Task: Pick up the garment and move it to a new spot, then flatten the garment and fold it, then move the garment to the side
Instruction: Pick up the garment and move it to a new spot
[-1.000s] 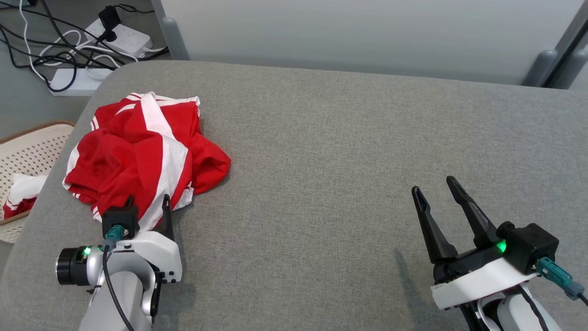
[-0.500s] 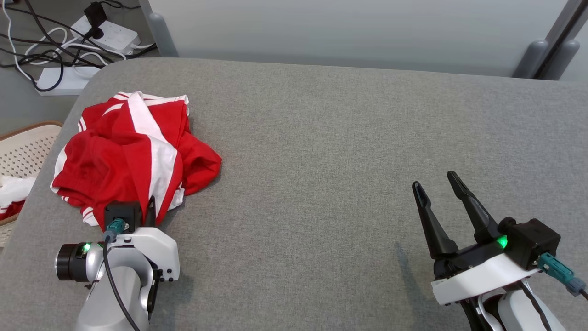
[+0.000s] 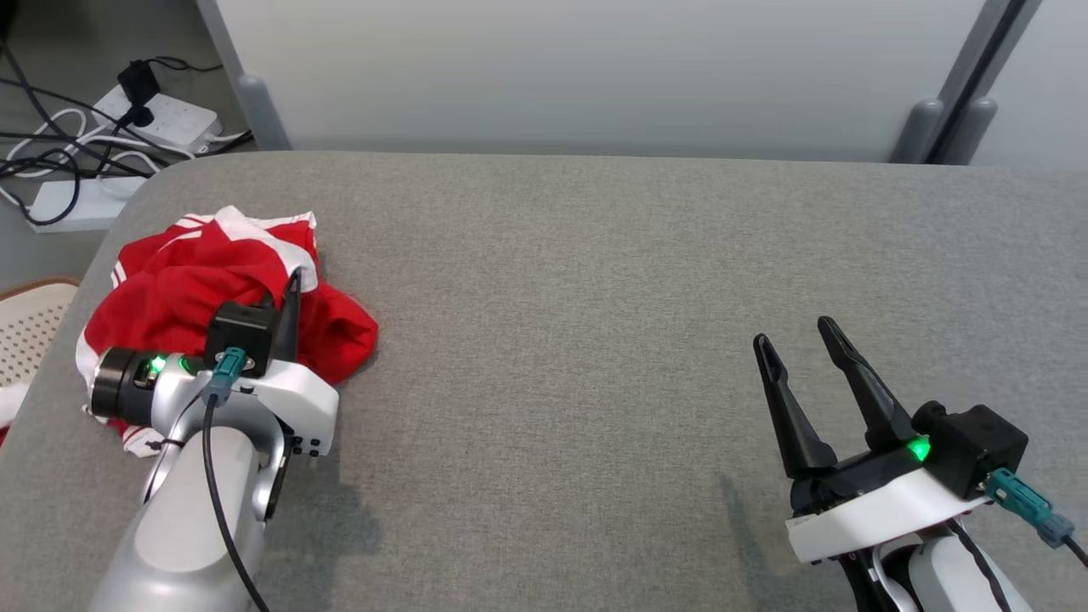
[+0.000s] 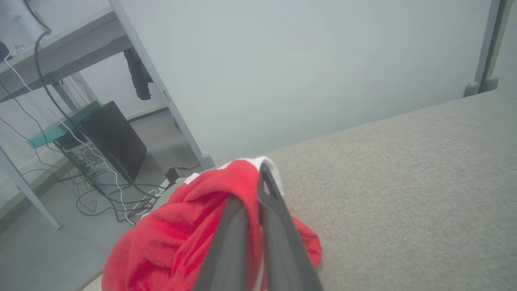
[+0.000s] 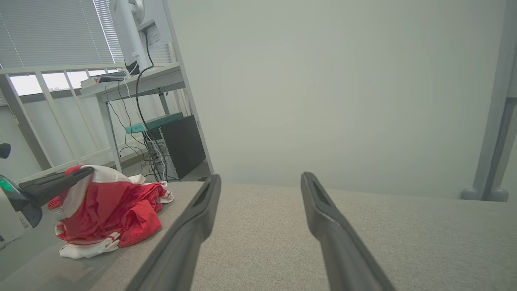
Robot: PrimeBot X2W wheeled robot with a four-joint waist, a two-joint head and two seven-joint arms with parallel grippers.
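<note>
Far off to the left, past the table's (image 3: 595, 297) rounded corner, the rim of a pale perforated basket (image 3: 30, 319) shows low on the floor.

Next comes the garment (image 3: 174, 293), red with white stripes, bunched in a heap near the table's left edge. The left tool (image 3: 291, 293) is right in it. Its two dark fingers are pressed together on a fold at the top of the heap. In the left wrist view the red cloth drapes over and around them. From across the table, a peak of cloth looks drawn up at the fingers while the lower folds rest on the grey surface.

The middle of the table is open grey fabric. On the right, the right tool (image 3: 793, 333) hangs well above the table by the near edge, fingers spread wide with nothing between them, well apart from the garment.

I'd say this is the first step, the pick-up, with the pinch made and the lift barely begun. The next move seems to call for raising the left arm until the trailing cloth clears the table. Then it would carry the bundle rightward to the open middle. One pinched fold may be a thin hold on so much fabric, so a steady pace would be wise. The right tool stands free to take a second corner for flattening.
</note>
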